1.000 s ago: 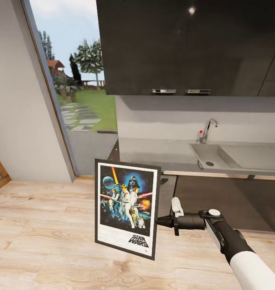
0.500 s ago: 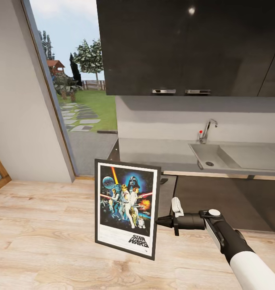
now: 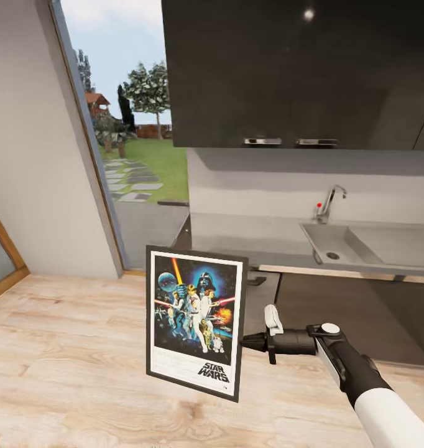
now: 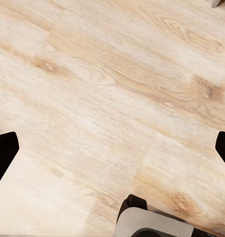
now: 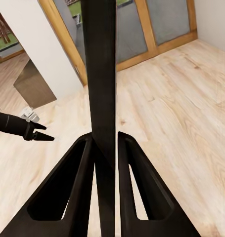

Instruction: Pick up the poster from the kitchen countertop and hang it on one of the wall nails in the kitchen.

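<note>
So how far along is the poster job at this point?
Done: the poster is off the kitchen countertop. In hand: the right gripper clamps its edge, fingers on either side, above the wood floor. Left: reaching a wall nail and hanging it.

The right arm (image 3: 361, 386) reaches in from the lower right of the head view, its white forearm giving way to a black wrist held roughly level and pointing toward the robot's left. Its tool (image 3: 244, 341) is closed on the right edge of the poster (image 3: 196, 320), holding it upright; in the right wrist view the two black fingers (image 5: 77, 182) clamp the thin edge from both sides. The left tool (image 4: 112, 148) points down, its fingertips (image 4: 3, 150) spread wide apart.
</note>
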### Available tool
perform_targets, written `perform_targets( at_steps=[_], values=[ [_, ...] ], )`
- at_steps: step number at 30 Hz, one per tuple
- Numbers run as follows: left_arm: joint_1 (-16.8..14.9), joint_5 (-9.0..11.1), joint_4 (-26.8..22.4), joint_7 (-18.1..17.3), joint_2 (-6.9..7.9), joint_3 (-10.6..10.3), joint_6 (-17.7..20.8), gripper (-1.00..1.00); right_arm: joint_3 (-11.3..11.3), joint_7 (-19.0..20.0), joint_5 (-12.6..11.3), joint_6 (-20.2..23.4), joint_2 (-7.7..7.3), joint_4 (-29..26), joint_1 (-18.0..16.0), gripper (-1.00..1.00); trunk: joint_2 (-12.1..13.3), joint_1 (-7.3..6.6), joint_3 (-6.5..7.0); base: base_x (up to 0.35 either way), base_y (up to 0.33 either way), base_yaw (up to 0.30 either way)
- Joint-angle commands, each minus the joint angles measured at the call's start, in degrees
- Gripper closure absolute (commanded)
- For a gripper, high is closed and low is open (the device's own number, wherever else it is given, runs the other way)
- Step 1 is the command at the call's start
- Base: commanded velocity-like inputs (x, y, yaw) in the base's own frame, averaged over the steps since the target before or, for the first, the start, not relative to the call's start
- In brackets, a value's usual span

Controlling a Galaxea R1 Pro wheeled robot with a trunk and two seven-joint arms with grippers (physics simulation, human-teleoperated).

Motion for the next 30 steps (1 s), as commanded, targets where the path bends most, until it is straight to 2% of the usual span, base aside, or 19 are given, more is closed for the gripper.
perform_targets(
  at_steps=[1,9,30],
  values=[
    [0.0,0.0,-0.1,-0.3,-0.02,0.2,0.0,-1.0,0.2,0.2,-0.3,0.8,-0.06,0.0,0.0,1.0,-0.1,0.04,-0.11,0.0,0.0,0.266],
    [0.0,0.0,-0.1,-0.3,-0.02,0.2,0.1,-1.0,0.2,0.2,-0.2,0.8,-0.06,0.0,0.0,1.0,-0.1,0.04,-0.11,0.0,0.081,0.285],
    [0.0,0.0,0.0,-0.3,0.16,0.2,0.1,-1.0,0.2,0.2,-0.2,0.8,-0.06,0.0,0.0,1.0,-0.1,0.04,-0.11,0.0,0.282,0.281]
  ],
)
